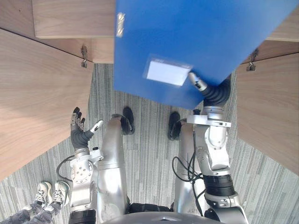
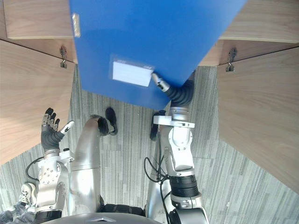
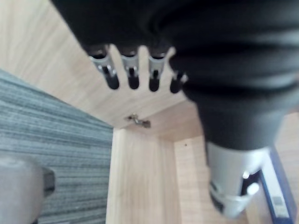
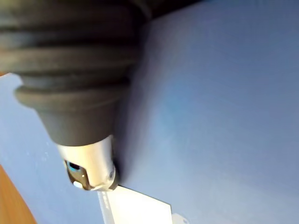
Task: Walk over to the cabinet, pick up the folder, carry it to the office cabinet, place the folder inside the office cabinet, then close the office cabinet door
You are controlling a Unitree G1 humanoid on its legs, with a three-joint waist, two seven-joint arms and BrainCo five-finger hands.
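fingers of right hand [image 1: 197, 82] pinching blue folder [image 1: 201, 37], left hand [image 1: 79, 133] fingers spread

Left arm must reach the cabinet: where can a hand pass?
Free: the carpet strip between the left door and folder, ahead of the open left hand. Crowded: centre to right door, where the right hand grips the folder.
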